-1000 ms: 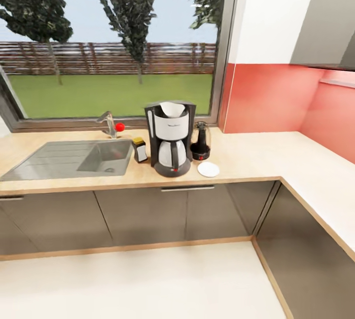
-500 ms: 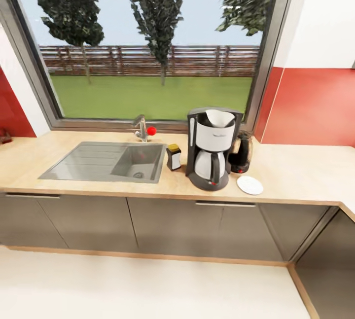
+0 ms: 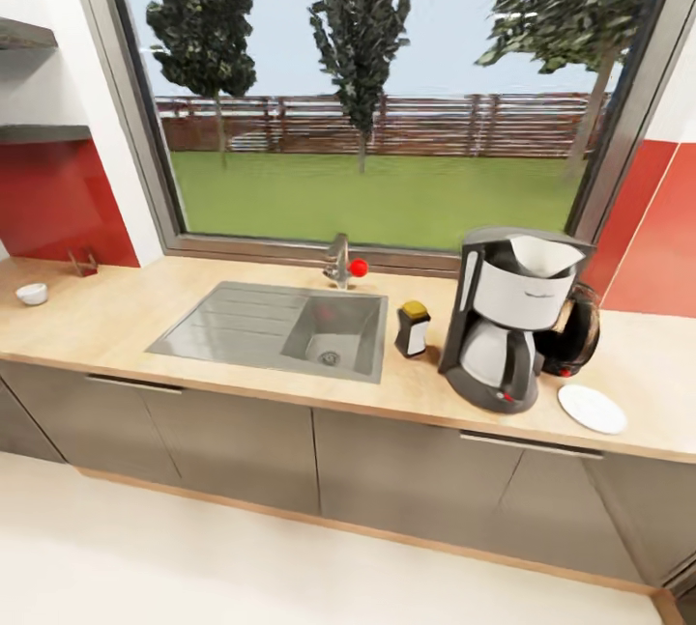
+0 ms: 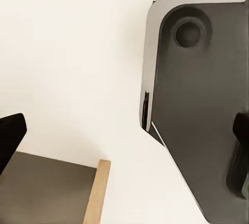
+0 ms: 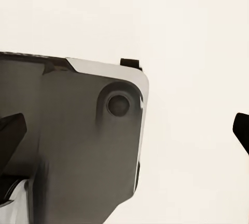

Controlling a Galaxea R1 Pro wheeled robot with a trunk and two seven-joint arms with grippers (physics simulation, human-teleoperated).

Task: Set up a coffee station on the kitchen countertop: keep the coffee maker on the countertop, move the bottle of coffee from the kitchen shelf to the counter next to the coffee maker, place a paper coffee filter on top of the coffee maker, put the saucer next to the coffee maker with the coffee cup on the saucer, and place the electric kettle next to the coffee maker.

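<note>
head view: i see the coffee maker (image 3: 517, 326) upright on the countertop (image 3: 116, 330), paper filter (image 3: 543, 255) on top, coffee bottle (image 3: 413, 328) just left of it, electric kettle (image 3: 572, 335) touching behind right, saucer (image 3: 592, 408) bare at front right. the coffee cup (image 3: 32, 293) sits well apart, far left of the coffee maker, mouth up; i judge my left arm nearer.

left wrist view: left gripper (image 4: 124, 154) hangs with fingertips spread, empty, over the robot base (image 4: 202, 104).

right wrist view: right gripper (image 5: 127, 135) likewise spread, empty.
</note>
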